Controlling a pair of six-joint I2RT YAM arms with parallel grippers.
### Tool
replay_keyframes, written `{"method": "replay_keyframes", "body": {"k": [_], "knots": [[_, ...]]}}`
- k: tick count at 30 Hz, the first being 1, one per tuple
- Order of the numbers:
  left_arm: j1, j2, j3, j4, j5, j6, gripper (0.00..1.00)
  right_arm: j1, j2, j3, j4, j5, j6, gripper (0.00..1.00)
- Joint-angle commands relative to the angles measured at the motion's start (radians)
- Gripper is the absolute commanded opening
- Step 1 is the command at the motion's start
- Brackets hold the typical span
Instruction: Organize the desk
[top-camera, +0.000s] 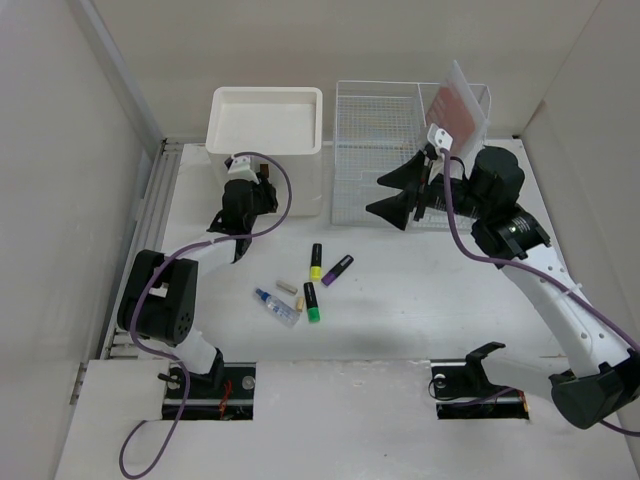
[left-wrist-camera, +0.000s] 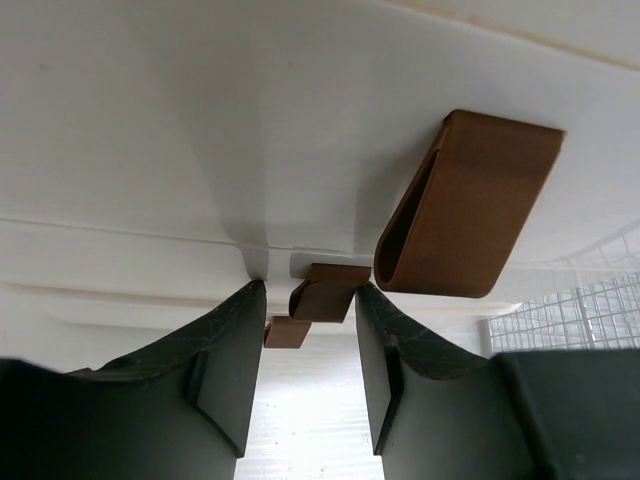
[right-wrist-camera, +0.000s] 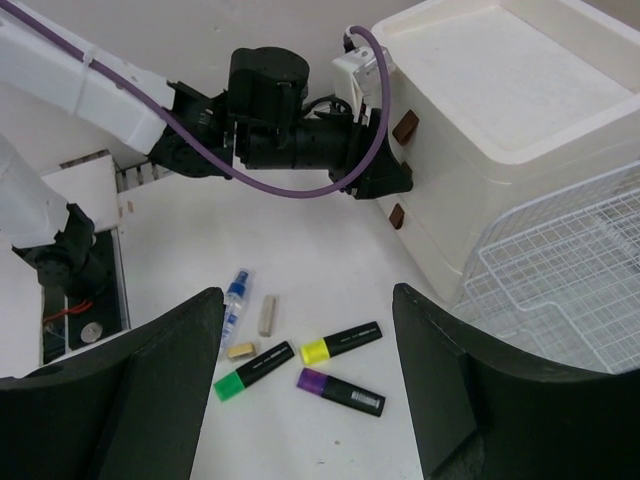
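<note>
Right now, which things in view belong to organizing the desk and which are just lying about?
In the job: desk; drawer box; its brown handle, between the fingers of the left end effector.
Lying about: yellow highlighter; green highlighter; purple highlighter; small bottle; two beige pieces; wire rack; right end effector, open.

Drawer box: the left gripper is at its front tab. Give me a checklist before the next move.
1. Left gripper straddles the middle brown tab on the drawer box: ok.
2. Fingers clamped on the tab: not ok, a gap shows on one side.
3. Upper brown handle clear of the fingers: ok.
4. Right gripper open, away from the box: ok.
5. Yellow highlighter on the desk clear of the drawer's path: cannot tell.
</note>
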Motion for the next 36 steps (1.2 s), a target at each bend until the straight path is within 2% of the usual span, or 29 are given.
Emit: {"method": "replay_keyframes", "body": {"k": [1,7,14,22,36], "knots": [[-0.001,-0.006,0.052,0.056,0.009,0.003,0.37,-0.004,0.0,0.001,0.043,-0.03,-0.012,0.73],[-0.001,0.003,0.052,0.056,0.009,0.003,0.23,-0.004,0.0,0.001,0.043,-0.03,-0.012,0.73],[-0.001,-0.006,0.033,0.056,0.009,-0.006,0.01,-0.004,0.0,0.001,0.043,-0.03,-0.012,0.73],[-0.001,-0.055,-0.013,0.046,0.009,-0.016,0.0,-0.004,0.0,0.001,0.043,-0.039,-0.012,0.73],[-0.043,-0.223,-0.218,0.07,0.0,-0.055,0.0,-0.004,0.01,0.001,0.043,-0.049,-0.012,0.73]]}}
